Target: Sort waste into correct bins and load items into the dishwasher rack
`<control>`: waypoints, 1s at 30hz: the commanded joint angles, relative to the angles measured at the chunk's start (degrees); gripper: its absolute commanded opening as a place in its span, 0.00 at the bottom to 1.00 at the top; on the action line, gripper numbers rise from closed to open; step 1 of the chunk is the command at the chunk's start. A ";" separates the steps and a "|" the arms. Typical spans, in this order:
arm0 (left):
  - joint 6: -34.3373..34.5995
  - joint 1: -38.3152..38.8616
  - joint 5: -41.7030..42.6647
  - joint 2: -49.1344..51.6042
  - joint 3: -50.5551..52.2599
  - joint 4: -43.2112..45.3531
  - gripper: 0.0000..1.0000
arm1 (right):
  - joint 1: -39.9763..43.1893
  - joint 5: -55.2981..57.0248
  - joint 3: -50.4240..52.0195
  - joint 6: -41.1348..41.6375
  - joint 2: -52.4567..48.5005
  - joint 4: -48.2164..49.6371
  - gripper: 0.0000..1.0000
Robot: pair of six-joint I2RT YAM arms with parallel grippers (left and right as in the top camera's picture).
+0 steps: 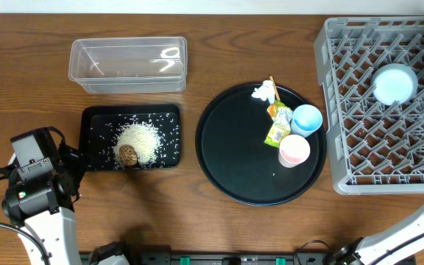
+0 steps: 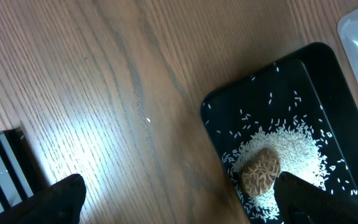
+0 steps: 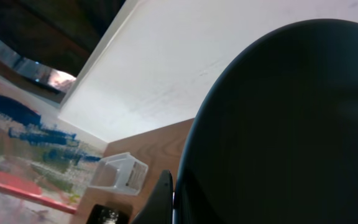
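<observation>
White rice (image 1: 140, 138) and a brown lump (image 1: 128, 155) lie in the shallow black tray (image 1: 94, 118). The clear tub (image 1: 127, 65) stands behind it. The tissue (image 1: 263, 92), wrapper (image 1: 278, 122), chopstick (image 1: 272, 81), light blue cup (image 1: 306, 119) and pink cup (image 1: 294, 150) sit on the round black tray (image 1: 234, 147). The white bowl (image 1: 395, 82) is in the grey rack (image 1: 366, 140). My left gripper (image 2: 179, 205) is open and empty, one finger beside the lump (image 2: 261, 171). My right gripper (image 3: 171, 194) holds the dark blue plate (image 3: 278, 124) by its edge. The white utensil is out of view.
My left arm (image 1: 34, 180) stands at the table's front left, beside the black tray's left end. My right arm (image 1: 418, 228) enters at the front right corner, below the rack. The clear tub (image 3: 120, 171) shows far off in the right wrist view.
</observation>
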State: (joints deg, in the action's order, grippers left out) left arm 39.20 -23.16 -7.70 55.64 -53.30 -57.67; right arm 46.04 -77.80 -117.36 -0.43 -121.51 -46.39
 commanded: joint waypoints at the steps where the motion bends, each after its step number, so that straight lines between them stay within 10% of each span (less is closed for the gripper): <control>1: 0.55 -0.17 -0.48 0.15 -0.04 -0.13 0.98 | -0.31 -3.98 -0.98 0.17 -1.64 0.28 0.01; 30: 0.55 -0.20 -0.48 0.15 -0.04 -0.15 0.98 | 0.87 11.45 -0.98 1.25 -2.38 -1.90 0.01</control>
State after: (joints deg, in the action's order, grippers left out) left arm 39.20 -23.16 -7.70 55.64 -53.30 -57.67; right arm 46.44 -69.17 -117.36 0.82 -123.66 -47.90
